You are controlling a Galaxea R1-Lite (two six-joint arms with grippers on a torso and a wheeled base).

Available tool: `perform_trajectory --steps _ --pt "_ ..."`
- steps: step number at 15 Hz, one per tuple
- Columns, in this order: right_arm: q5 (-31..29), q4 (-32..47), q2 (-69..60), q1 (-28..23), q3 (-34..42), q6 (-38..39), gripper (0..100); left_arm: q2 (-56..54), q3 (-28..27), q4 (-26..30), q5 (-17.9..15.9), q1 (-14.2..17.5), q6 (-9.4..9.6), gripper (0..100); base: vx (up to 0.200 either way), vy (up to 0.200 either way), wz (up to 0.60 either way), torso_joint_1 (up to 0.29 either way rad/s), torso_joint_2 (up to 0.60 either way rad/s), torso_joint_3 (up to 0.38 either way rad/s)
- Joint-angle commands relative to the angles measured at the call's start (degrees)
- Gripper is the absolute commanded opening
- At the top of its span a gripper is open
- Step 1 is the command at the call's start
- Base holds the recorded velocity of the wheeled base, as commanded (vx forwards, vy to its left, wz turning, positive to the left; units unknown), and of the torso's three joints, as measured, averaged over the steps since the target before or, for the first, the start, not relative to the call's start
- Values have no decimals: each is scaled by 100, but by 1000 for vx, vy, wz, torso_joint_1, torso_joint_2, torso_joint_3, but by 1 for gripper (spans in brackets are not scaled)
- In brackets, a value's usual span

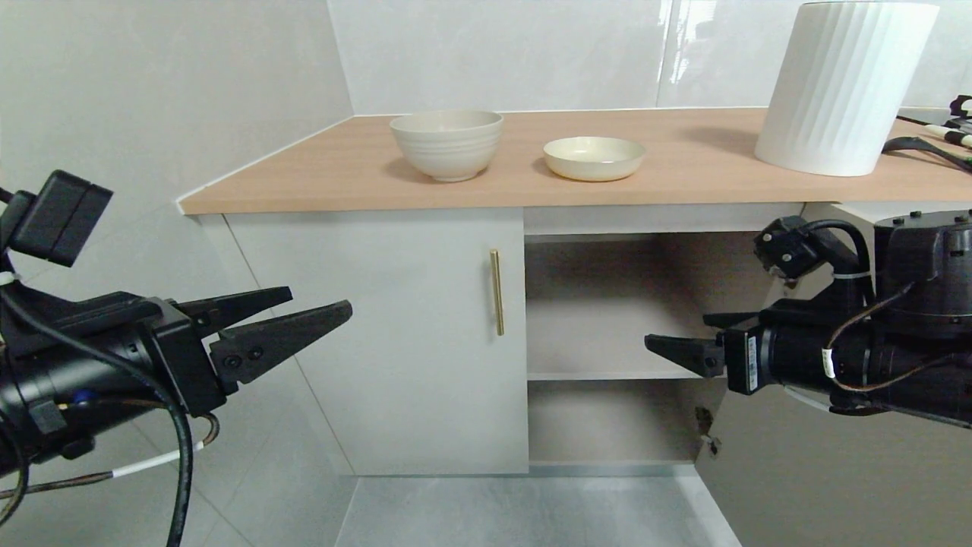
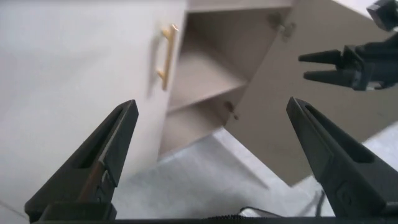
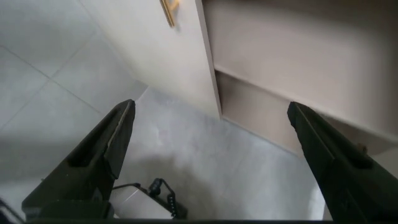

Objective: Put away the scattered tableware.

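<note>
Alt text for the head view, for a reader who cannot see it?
A deep bowl and a shallow dish sit on a wooden counter above a cabinet with its right side open. The left gripper and right gripper, both open, hang in front of the cabinet.

Head cam fwd/down on cabinet (image 1: 395, 342); 2 wrist cams nearer, same cabinet

One bowl (image 1: 446, 144), one dish (image 1: 594, 158), one ribbed canister (image 1: 843, 87).
</note>
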Motion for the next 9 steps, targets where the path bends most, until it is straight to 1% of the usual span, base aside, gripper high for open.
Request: perform_trajectory --steps 1,4,9 --pt "2 30 -113 39 -5 2 100 -17 -40 13 2 60 -15 100 200 0 0 17 -2 -2" --pt "10 21 -113 39 -5 2 100 -17 -76 101 2 103 -15 100 200 0 0 7 7 1" --pt "125 -31 -210 39 154 -7 100 -69 -93 101 10 139 -32 100 0 0 0 0 0 0"
